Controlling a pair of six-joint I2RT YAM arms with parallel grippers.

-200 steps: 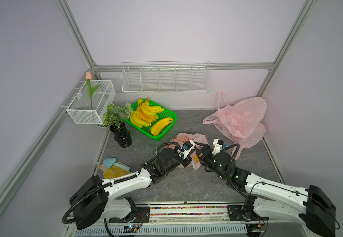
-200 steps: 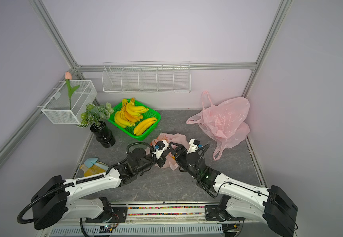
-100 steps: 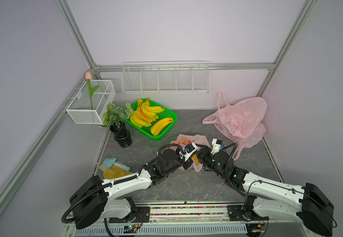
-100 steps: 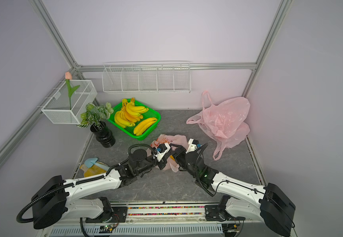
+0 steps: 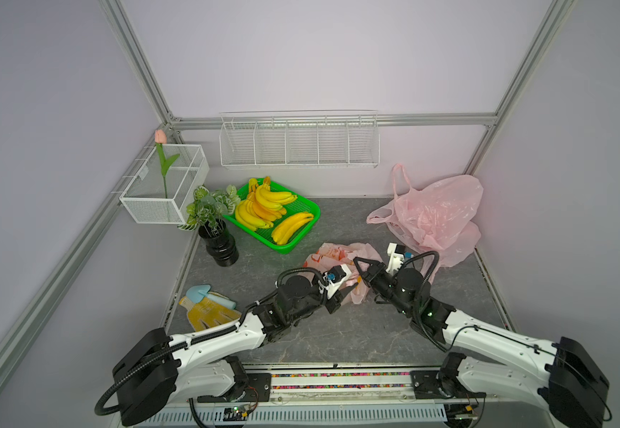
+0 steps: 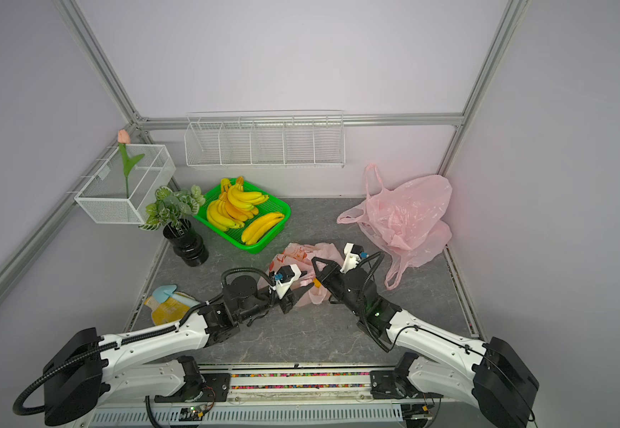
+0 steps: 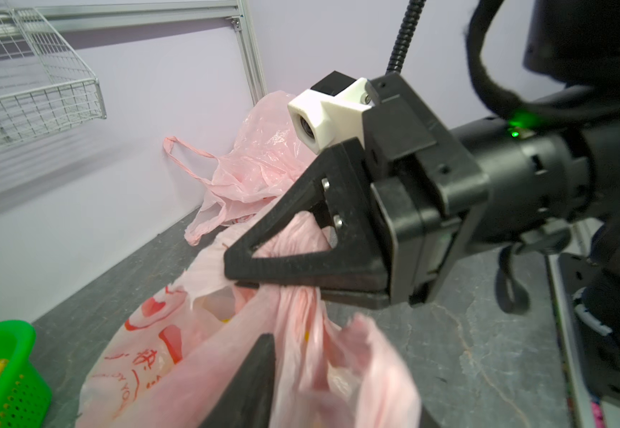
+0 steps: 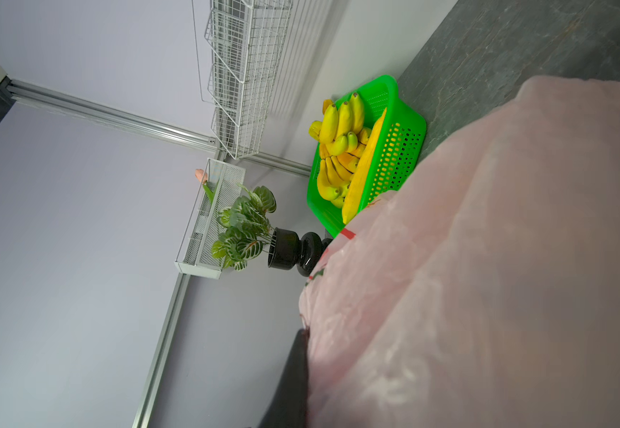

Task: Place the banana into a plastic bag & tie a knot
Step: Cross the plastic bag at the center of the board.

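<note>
The right gripper [image 7: 229,275] is clamped on a twisted strip of the plastic bag [image 7: 141,355]. The left gripper [image 5: 345,293] sits among its folds, open.

pink bag [image 5: 332,255] w/ red print, green basket [image 5: 289,247], yellow bananas [image 5: 264,205]

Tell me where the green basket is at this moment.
In both top views the green basket stands at the back left of the table, beside the potted plant and below the white wire shelf.
</note>
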